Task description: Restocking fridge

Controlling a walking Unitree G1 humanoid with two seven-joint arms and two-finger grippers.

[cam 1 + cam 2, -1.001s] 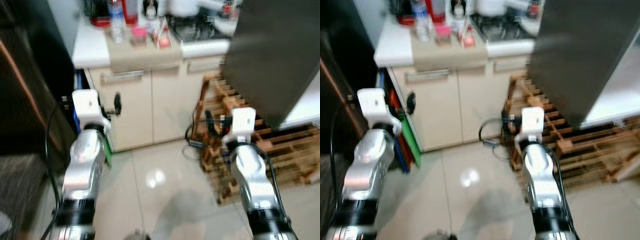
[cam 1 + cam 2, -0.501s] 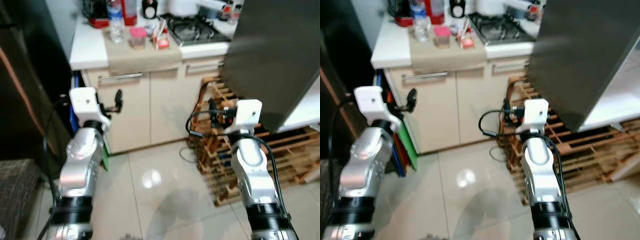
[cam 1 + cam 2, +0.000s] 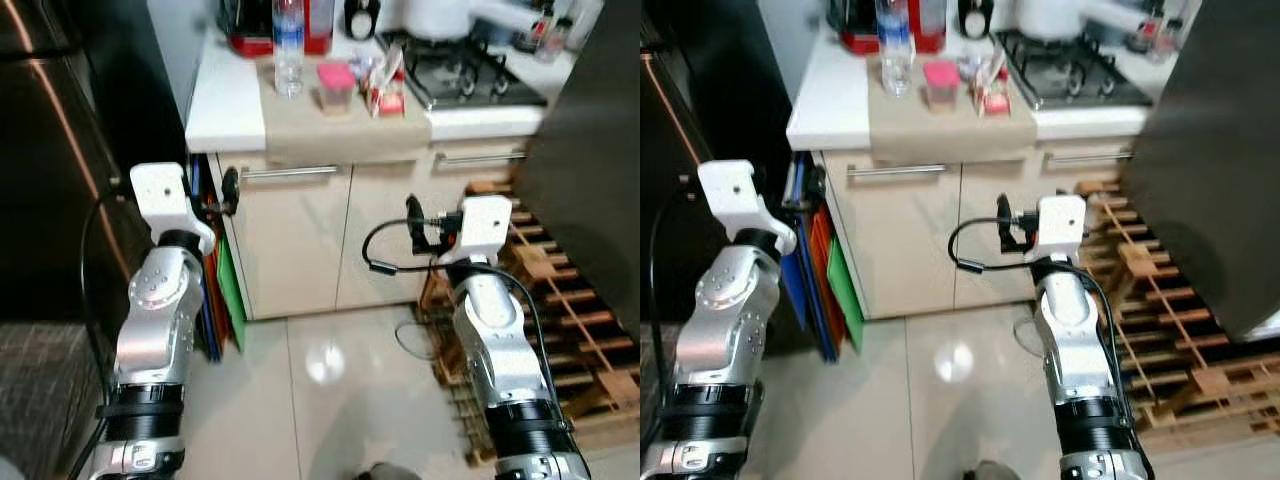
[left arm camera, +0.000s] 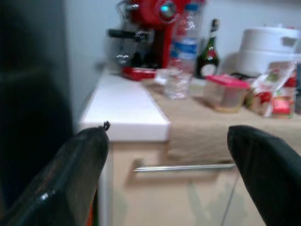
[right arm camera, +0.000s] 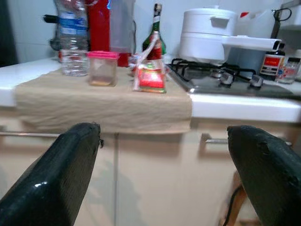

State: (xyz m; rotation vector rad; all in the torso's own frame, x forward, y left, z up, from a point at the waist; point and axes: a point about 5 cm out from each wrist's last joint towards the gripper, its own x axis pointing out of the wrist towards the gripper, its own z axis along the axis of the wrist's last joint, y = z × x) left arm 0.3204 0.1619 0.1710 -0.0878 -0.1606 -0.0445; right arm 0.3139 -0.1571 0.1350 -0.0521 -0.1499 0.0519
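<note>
On the counter's front edge lies a beige cloth that hangs over the cupboard doors, and on it stand the goods: a water bottle at the cloth's left corner, a pink-lidded tub just beside it, and a red-and-white packet to the right of the tub. Behind them, against the wall, sit a red appliance, a dark bottle and a white cooker; a gas hob takes up the counter's right end, with what look like small sauce bottles at its far corner, too blurred to be sure.

Both arms are raised toward the cupboard, well short of the counter. The left gripper faces the counter's left end, its two black fingers spread wide with nothing between them. The right gripper faces the cloth's right corner, fingers likewise parted and holding nothing.

Coloured boards lean in the gap left of the cupboard. A dark fridge door stands at the right above wooden pallets.
</note>
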